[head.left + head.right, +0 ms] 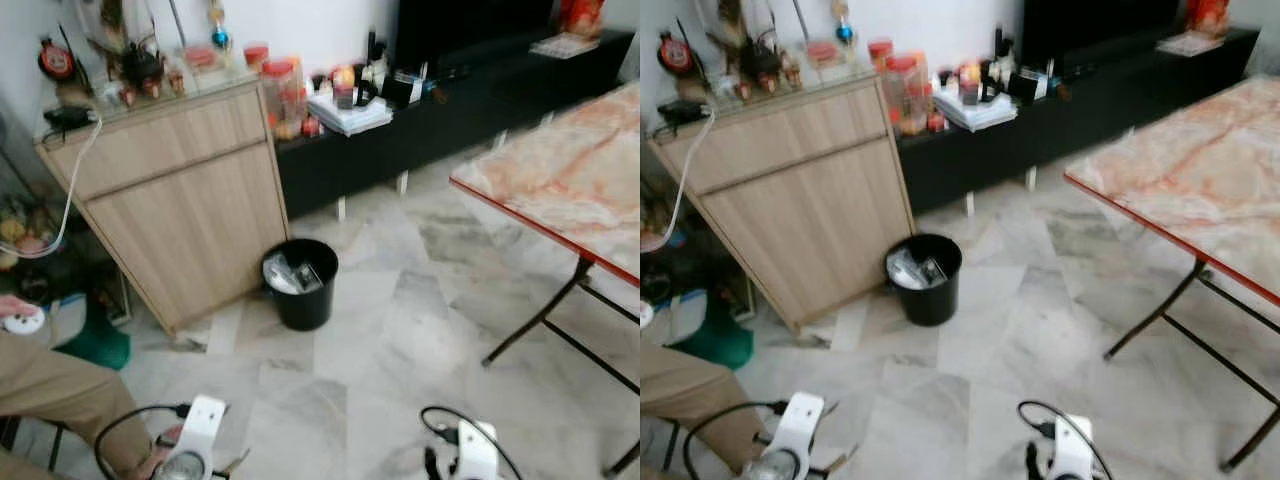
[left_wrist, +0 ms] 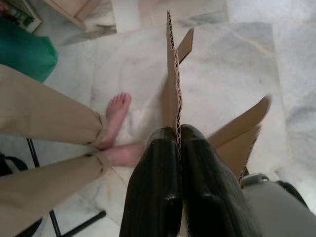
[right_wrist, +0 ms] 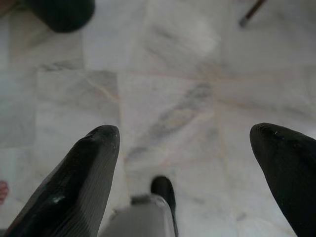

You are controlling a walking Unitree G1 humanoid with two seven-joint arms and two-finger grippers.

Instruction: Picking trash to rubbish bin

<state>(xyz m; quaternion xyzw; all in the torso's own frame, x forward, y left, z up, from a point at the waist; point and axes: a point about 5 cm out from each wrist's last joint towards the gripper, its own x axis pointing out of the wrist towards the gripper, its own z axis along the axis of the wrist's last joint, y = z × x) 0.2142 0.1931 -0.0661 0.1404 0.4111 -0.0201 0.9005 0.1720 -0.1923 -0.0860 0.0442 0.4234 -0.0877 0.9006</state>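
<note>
Corrugated cardboard scrap (image 2: 174,74) sits pinched edge-on in my left gripper (image 2: 180,136), low by my side. My right gripper (image 3: 185,148) hangs spread and empty. Carrying step, probably: next I must reach the black bin (image 1: 301,284) ahead beside the wooden cabinet (image 1: 180,200).

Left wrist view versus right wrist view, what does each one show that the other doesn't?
The left wrist view has the left pincer shut on a brown corrugated cardboard piece, beside a seated person's bare feet and tan trouser legs. The right wrist view has the right pincer open and holding nothing, with the round black rubbish bin ahead. Both look down on the grey-veined marble floor.
</note>
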